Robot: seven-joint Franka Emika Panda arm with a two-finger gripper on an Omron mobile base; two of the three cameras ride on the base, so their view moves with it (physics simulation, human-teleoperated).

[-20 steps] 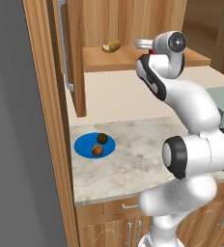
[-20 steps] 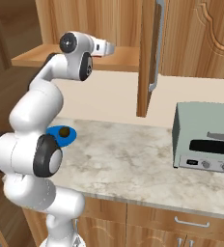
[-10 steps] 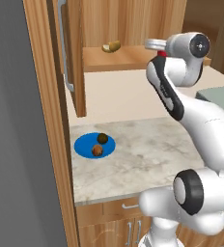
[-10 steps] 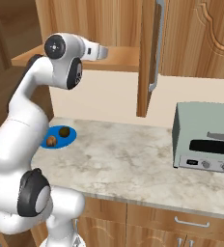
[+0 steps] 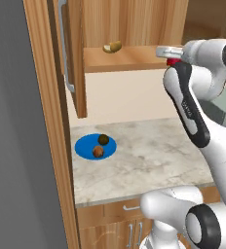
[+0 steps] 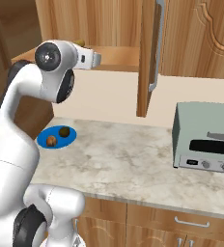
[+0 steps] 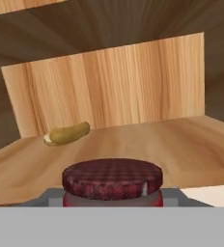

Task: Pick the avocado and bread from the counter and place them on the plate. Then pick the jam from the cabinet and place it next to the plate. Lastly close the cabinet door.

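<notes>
Left to right, rel. to the pincer. Well below and to its left: flat round bright blue plate [image 5: 85, 151] on the beige-grey marbled stone counter [image 5: 149, 160], w/ the dark olive-brown egg-shaped avocado [image 5: 103, 139] and the round orange-brown bread [image 5: 99, 152] both on it, just beside each other. So the first two items look done.

Same level, left of pincer, further in on the shelf: yellowish-tan curved lump [image 7: 66, 133], not a task item, apart from the jar.

At the pincer: two-finger gripper [image 5: 171, 54] of the white arm is up at the shelf of the light-brown wooden wall cabinet [image 5: 129, 29]. Small red cylindrical jam jar w/ darker lid [image 7: 112, 183] sits right at the fingertips in the hand view, base off the shelf board. Jaws look drawn in against the jar, i.e. clamped on it; already lifted and on its way out by the look of it.

Right of pincer: open carved cabinet door w/ silver bar handle [image 6: 147, 58]; below right, grey toaster oven [image 6: 205, 137].

Left to do, as I judge: finish pulling jam out, set it by the plate, shut the door. Roughly two thirds through.
</notes>
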